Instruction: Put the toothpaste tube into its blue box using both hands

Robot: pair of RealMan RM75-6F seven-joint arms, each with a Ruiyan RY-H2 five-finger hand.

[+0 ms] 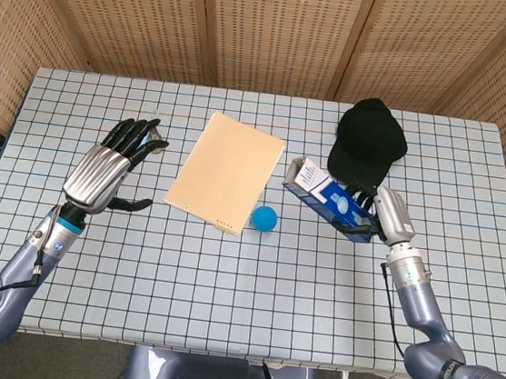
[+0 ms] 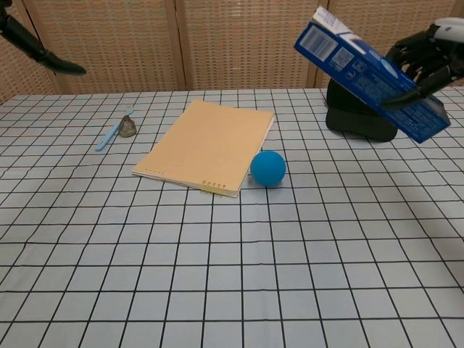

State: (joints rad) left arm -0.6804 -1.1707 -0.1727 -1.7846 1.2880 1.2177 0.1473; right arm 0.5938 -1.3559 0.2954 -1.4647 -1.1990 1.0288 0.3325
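Note:
The long blue toothpaste box (image 1: 328, 198) hangs in the air over the table's right side, tilted, with its white end flap toward the middle. My right hand (image 1: 384, 214) grips the box's far-right end. In the chest view the box (image 2: 366, 72) slopes down to the right, and the right hand (image 2: 429, 59) holds it from the right, thumb across its front. No tube shows outside the box, and the inside of the box is hidden. My left hand (image 1: 109, 166) hovers at the left with fingers spread, holding nothing. Only its dark fingers (image 2: 32, 47) reach into the chest view's top left corner.
A tan notebook (image 1: 226, 170) lies mid-table with a blue ball (image 1: 265, 218) at its near right corner. A black cap (image 1: 369, 142) sits behind the box at the back right. A small blue stick with a brownish lump (image 2: 122, 130) lies at the left.

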